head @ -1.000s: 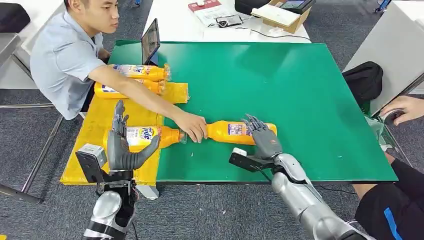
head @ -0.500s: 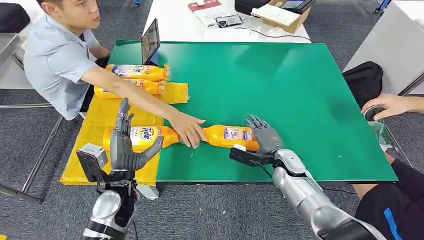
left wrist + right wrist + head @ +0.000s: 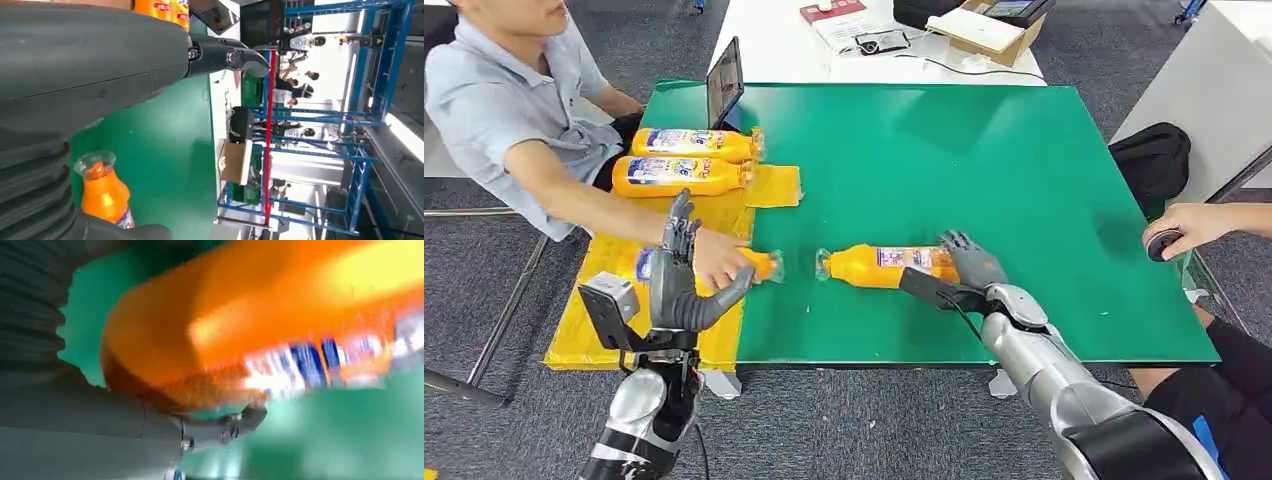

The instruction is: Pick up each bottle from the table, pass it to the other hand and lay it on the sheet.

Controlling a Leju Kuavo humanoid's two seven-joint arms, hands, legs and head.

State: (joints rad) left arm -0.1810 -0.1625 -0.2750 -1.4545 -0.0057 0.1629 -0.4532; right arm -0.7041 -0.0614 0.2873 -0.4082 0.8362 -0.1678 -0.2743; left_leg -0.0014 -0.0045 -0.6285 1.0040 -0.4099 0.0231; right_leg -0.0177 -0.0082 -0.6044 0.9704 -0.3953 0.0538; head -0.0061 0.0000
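Glossy plastic bottle (image 3: 884,265) on a slightly shiny green table (image 3: 984,160).

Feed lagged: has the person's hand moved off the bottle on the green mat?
Yes. The person's hand moved left onto the yellow sheet, leaving the bottle.

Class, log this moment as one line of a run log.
right hand: closing around bottle on green table | left hand: open, raised | person's hand: on sheet bottle

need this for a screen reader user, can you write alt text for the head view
The robot's right hand rests at the base of an orange bottle lying on a green table. Its left hand is raised, fingers apart, over a yellow sheet, where a seated person's hand covers a second bottle; two more bottles lie further back.
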